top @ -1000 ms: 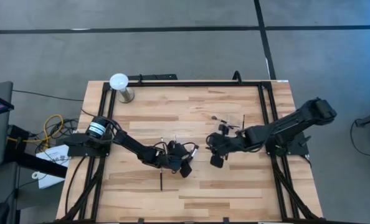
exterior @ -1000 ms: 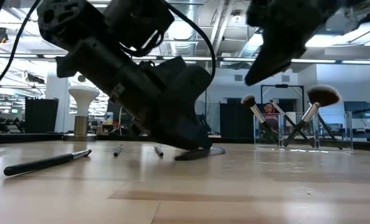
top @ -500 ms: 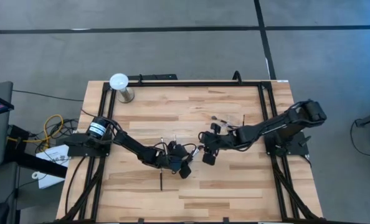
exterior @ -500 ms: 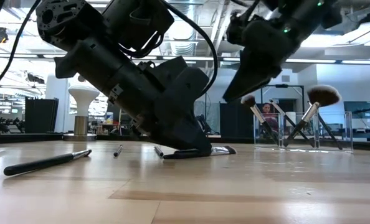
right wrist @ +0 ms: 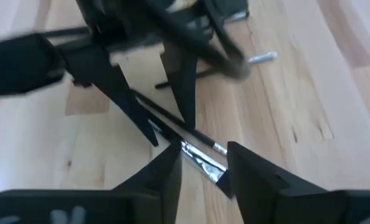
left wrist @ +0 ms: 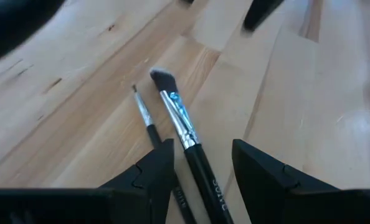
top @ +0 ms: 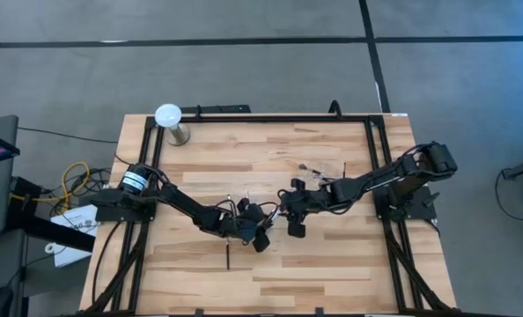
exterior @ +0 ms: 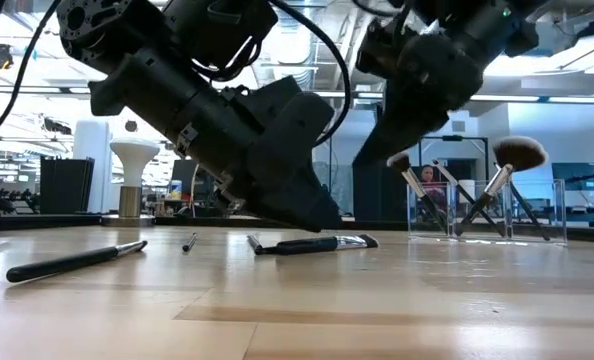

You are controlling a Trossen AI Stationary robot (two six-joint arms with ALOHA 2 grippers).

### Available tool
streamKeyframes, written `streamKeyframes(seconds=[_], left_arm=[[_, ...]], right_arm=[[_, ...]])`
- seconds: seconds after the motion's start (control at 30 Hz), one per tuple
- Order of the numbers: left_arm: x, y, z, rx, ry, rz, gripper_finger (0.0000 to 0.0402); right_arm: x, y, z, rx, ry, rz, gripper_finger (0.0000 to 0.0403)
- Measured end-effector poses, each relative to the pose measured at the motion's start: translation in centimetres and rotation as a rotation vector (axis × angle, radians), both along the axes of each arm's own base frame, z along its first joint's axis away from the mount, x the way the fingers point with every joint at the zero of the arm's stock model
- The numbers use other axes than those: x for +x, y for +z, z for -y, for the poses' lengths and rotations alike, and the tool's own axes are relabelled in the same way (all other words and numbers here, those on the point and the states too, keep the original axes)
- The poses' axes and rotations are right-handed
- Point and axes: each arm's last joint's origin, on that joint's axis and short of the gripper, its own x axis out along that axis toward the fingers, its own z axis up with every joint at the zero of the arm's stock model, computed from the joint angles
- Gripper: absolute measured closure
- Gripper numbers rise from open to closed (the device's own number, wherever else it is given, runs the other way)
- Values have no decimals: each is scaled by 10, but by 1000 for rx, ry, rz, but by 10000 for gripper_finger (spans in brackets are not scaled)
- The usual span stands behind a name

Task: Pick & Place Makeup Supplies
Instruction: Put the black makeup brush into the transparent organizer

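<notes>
Where the wooden table (top: 270,150) ends, grey floor (top: 244,70) surrounds it.

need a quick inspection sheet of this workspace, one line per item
surface: wooden table, black frame around it
job's things: two makeup brushes side by side mid-table; long brush apart; more brushes standing in a clear holder
clutter: white globe lamp at a far corner
grippers: left gripper open, straddling the two brushes; right gripper open, just above the same brushes, holding nothing
cables: yellow and black cables off the table's left edge
surroundings: grey floor; room with ceiling lights behind
</notes>
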Motion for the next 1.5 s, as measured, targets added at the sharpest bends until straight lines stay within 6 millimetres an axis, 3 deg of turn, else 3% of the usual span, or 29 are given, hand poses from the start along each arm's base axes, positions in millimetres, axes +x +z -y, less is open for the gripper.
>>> streamKeyframes(seconds=[0.3,0.57,0.77,1.07,1.27,1.5], left_arm=[[-1,-4,2,-11,-26,-14,243],[-3,-6,1,-4,-30,-25,243],[-7,-10,-1,0,-26,-38,243],[-5,-11,-8,9,-1,-42,243],[-4,-11,-11,7,-11,-46,243],[-4,-11,-11,24,-24,-53,243]], right_arm=[[12,-46,-2,-99,66,-103,218],[17,-69,-1,-156,52,-144,216],[17,-72,-2,-137,59,-154,253],[16,-73,-3,-82,76,-168,389],[15,-73,-7,-78,86,-167,373],[11,-59,-8,-71,93,-149,392]])
